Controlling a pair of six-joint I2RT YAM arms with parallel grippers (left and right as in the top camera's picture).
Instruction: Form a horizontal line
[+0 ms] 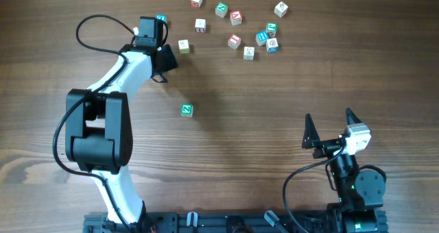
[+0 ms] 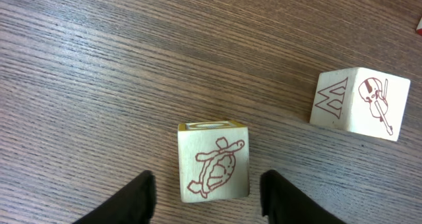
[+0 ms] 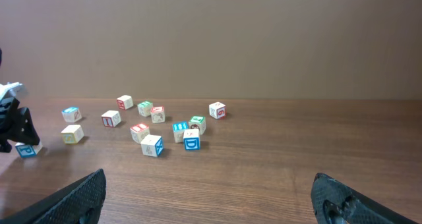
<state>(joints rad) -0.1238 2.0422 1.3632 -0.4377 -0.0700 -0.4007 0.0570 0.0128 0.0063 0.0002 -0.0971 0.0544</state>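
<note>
My left gripper (image 1: 166, 58) is at the far left of the table and covers a cube in the overhead view. In the left wrist view that pale cube with a red turtle drawing (image 2: 212, 159) stands on the wood between my left gripper's (image 2: 206, 178) open fingers, with a gap on each side. A second cube with a violin drawing (image 2: 359, 104) sits apart to its right, and the overhead view shows it as a cream cube (image 1: 184, 46). No horizontal line is in view: the cubes lie apart. My right gripper (image 1: 328, 116) is open and holds nothing.
A single green cube (image 1: 186, 109) lies mid-table. Several loose cubes (image 1: 254, 34) are scattered at the far middle and right. A blue-faced cube (image 1: 160, 18) sits beyond the left wrist. The right wrist view shows bare wood between its fingers (image 3: 86, 191).
</note>
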